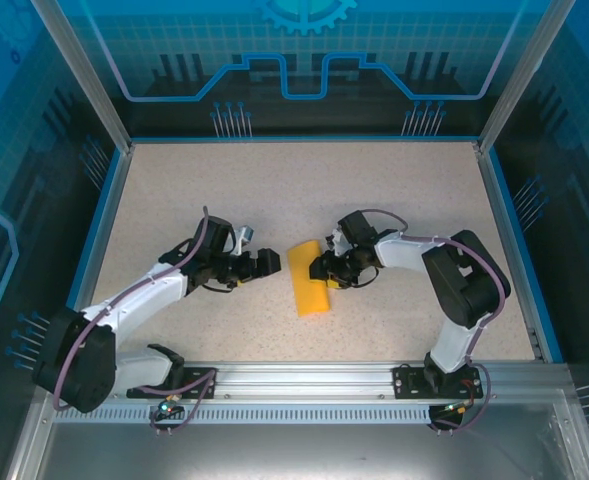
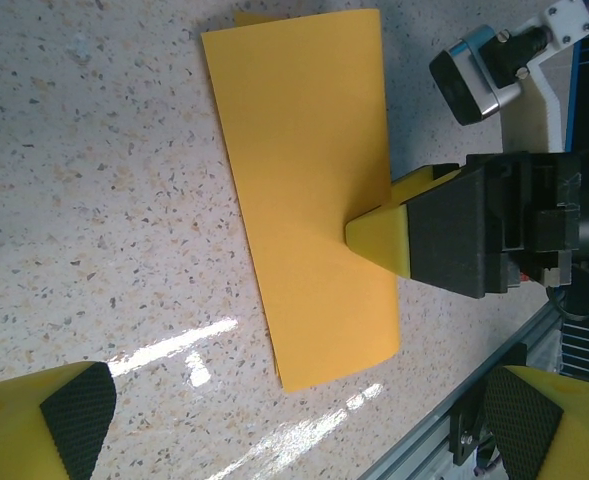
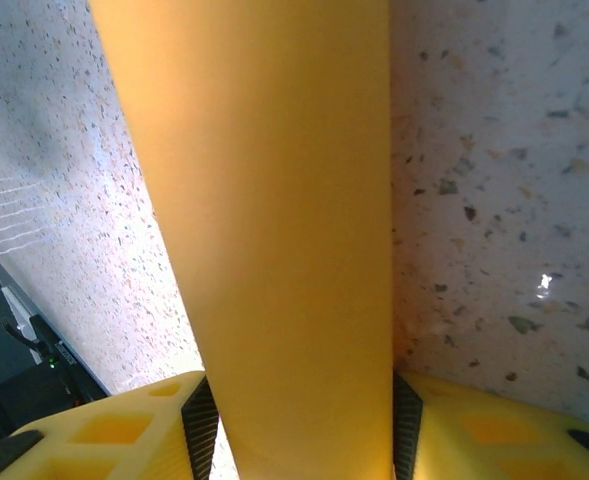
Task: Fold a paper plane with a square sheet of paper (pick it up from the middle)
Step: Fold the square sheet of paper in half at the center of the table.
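1. The speckled tabletop (image 1: 274, 180) carries the work at its centre, between the two arms.
2. The square sheet of paper (image 1: 310, 285) lies there doubled into a long strip, well short of a finished dart. The next crease likely calls for edges kept matched, one side pinned, and a slow, flat press along the fold.
3. The right gripper (image 1: 321, 268) reaches in at the strip's right edge, fingers half open and closing with the paper between its pads, not yet gripping it.
4. The left gripper (image 1: 267, 262) hovers just beside the strip's left edge, fingers spread wide, holding nothing.
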### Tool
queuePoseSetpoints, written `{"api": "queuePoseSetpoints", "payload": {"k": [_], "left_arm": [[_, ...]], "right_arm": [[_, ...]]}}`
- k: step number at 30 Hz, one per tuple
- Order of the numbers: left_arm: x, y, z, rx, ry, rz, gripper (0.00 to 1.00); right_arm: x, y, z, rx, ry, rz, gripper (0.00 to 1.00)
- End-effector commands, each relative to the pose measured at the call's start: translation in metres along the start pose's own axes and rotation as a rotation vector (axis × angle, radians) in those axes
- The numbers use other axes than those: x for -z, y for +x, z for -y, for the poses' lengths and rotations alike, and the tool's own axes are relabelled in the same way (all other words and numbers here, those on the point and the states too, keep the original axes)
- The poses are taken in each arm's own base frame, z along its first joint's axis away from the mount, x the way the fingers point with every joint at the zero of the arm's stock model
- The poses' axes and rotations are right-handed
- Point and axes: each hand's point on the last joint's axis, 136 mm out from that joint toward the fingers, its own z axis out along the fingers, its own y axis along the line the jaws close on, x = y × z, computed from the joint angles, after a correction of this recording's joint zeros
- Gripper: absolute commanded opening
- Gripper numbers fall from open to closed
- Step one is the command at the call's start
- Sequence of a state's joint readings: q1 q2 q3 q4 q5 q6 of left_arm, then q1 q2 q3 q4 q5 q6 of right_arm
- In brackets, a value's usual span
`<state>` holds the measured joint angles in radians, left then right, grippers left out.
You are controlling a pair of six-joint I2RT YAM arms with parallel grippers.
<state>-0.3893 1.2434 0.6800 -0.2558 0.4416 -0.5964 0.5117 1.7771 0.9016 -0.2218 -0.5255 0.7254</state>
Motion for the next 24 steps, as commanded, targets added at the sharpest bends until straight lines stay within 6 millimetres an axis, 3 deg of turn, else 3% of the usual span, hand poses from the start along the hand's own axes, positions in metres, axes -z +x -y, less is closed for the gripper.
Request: {"api": "queuePoseSetpoints", "payload": {"k": [1,8,13,18,24], "left_arm": [[0.001,-0.009,0.01,-0.028,0.009,0.014,0.99],[0.001,-0.013,0.008,-0.021,-0.002,0.038,0.98],[0.0,-0.023,0.014,-0.014,0.01,0.065,0.98],[0.0,-0.023,0.016,-0.026,0.005,0.052,0.98],[-0.001,-0.021,0.013,-0.03,0.001,0.047,0.99]], "right_arm": [[-0.006,-0.002,0.0,-0.002,0.007,0.0,0.46],[0.004,-0.022,-0.007,-0.092,-0.077,0.141,0.36],[-0.003,-0.038,-0.017,-0.161,-0.15,0.215,0.35],[-0.015,-0.041,-0.02,-0.171,-0.194,0.214,0.34],[-0.003,-0.036,-0.022,-0.107,-0.141,0.221,0.35]]}}
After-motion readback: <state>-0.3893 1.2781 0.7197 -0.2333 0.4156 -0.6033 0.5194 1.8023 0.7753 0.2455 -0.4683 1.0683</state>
